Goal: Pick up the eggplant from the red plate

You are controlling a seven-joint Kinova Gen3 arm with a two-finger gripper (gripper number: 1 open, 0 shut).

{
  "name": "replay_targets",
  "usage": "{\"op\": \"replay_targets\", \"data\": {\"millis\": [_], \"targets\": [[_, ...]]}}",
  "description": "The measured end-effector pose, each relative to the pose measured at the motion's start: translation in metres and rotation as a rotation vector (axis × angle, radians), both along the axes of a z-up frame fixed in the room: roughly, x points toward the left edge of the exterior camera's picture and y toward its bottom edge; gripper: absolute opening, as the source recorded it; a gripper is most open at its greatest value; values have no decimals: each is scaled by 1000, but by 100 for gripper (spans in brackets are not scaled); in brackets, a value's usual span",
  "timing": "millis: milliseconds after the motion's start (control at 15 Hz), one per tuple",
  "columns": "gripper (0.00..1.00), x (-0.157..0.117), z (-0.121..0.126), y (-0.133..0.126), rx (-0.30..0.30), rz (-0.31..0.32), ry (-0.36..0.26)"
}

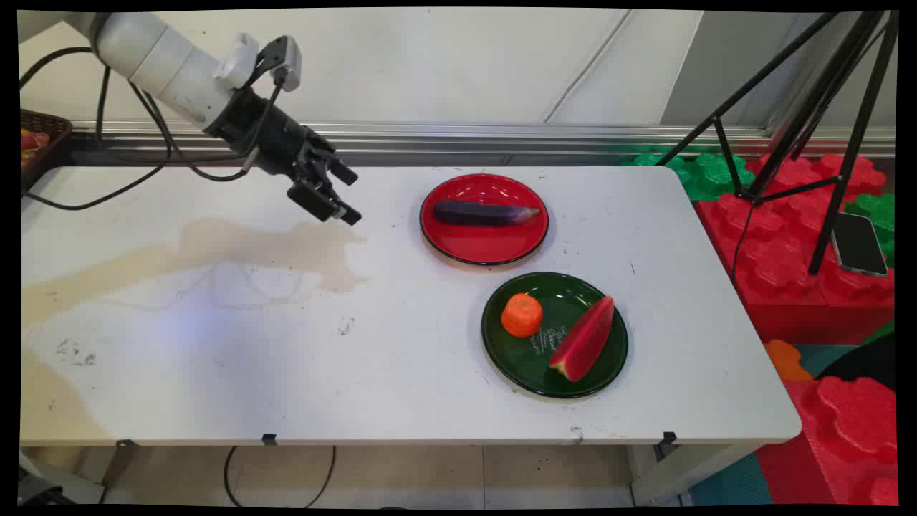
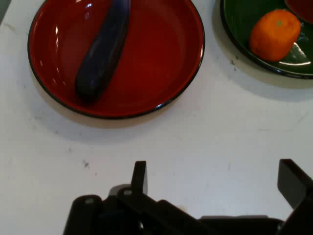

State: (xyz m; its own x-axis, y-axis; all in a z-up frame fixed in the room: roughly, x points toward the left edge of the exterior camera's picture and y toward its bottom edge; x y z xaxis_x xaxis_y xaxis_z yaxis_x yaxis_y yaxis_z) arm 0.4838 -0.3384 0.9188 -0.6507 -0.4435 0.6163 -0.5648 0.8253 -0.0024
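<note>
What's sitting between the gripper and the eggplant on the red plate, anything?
Nothing visible. The open gripper hangs above bare table left of the red plate; only white tabletop lies between it and the eggplant. The green plate is off to the side.

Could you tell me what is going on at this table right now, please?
The arm's gripper hangs open and empty above the white table, to the left of a red plate with an eggplant lying on it. Nearer the camera, a green plate holds an orange and a watermelon slice. Nothing is being held or touched.
</note>
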Motion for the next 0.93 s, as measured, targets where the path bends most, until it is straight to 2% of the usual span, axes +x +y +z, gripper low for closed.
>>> {"op": "replay_targets", "data": {"millis": [333,933], "targets": [[100,-14,1,-18,-24,-23,1],[100,-59,-12,-63,-70,-70,-27]]}}
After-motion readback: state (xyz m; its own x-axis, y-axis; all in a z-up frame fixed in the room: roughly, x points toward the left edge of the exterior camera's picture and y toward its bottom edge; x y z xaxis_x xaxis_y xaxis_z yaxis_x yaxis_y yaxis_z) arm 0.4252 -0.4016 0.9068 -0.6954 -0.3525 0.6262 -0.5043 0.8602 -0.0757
